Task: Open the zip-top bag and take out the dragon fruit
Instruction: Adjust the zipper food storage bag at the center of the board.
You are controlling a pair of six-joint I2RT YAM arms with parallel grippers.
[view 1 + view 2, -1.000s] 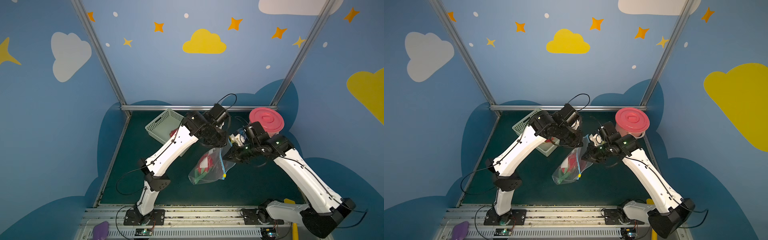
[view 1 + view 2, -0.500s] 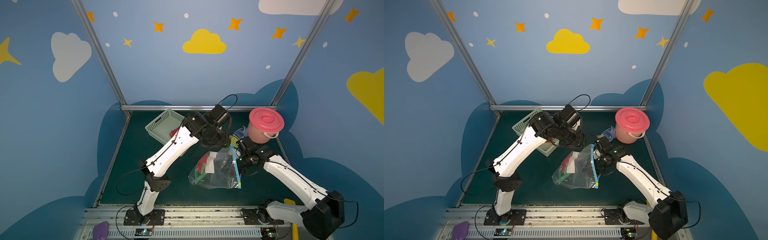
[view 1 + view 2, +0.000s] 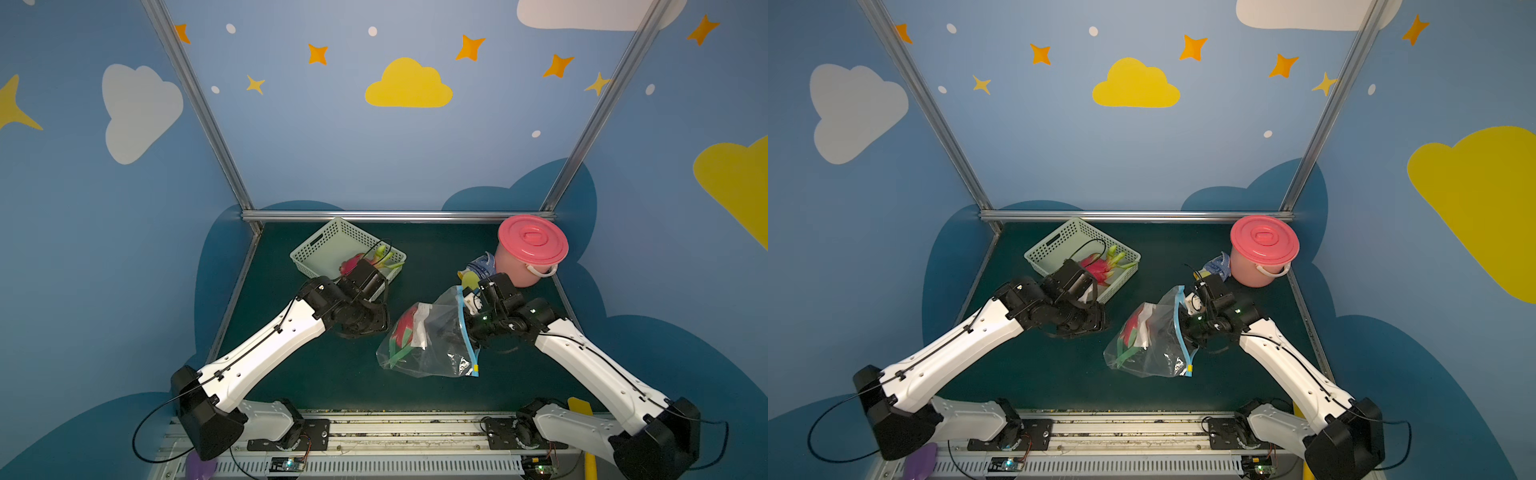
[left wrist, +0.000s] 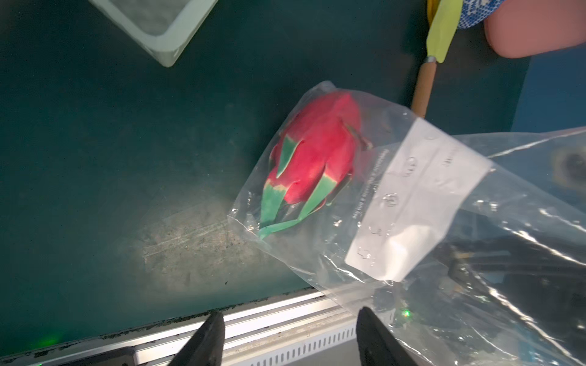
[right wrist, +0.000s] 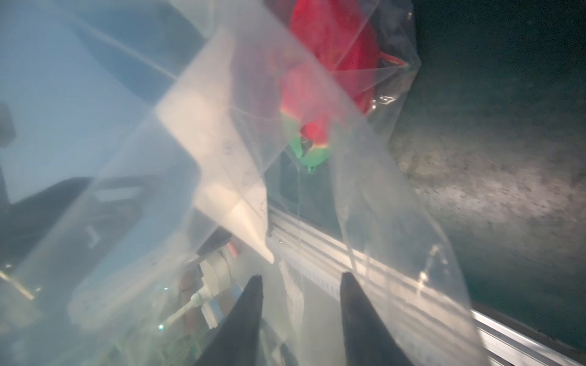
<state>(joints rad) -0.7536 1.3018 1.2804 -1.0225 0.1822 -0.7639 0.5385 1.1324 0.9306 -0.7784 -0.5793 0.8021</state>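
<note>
Visibly, one zip-top bag (image 3: 1163, 353) holds one dragon fruit (image 3: 1133, 328), one basket (image 3: 1059, 245) another fruit (image 3: 1097, 266).

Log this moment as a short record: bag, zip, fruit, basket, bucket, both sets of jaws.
bag: clear plastic, lying on the green table between the arms
zip: blue strip on the side toward the right arm; open or shut cannot be told
fruit in bag: red dragon fruit, inside, at the end away from the zip
basket: back of the table, holds a second dragon fruit
bucket: pink, lid on, back right
left jaws: apart, empty, beside the bag
right jaws: apart, loose bag film around them
</note>
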